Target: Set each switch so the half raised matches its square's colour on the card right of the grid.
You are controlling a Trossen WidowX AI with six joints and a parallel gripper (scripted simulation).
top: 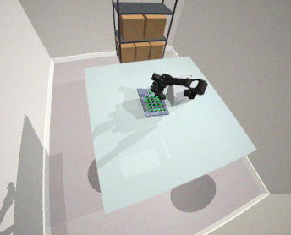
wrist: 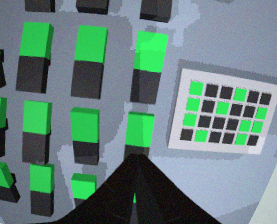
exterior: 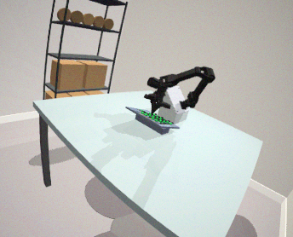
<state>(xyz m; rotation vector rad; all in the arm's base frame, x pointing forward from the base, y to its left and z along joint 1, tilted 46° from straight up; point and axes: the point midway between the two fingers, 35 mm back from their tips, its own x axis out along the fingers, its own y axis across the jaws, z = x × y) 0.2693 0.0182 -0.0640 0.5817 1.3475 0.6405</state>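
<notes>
The switch panel (top: 146, 112) (exterior: 139, 114) (wrist: 118, 90) lies on the table beside the arm's white base. Its rocker switches (wrist: 149, 64) each have a green half and a dark grey half. The small card (wrist: 221, 110) of green and dark grey squares lies on the panel right of the grid in the wrist view. My gripper (top: 150, 94) (exterior: 153, 107) (wrist: 136, 161) is shut and empty. Its tips sit low over the rightmost column, just at the near edge of one switch (wrist: 139, 132). I cannot tell if the tips touch it.
A metal shelf rack (top: 142, 30) (exterior: 80, 51) with cardboard boxes stands behind the table (top: 171, 139) (exterior: 117, 145). The arm's white base (top: 176, 94) (exterior: 173, 104) stands right next to the panel.
</notes>
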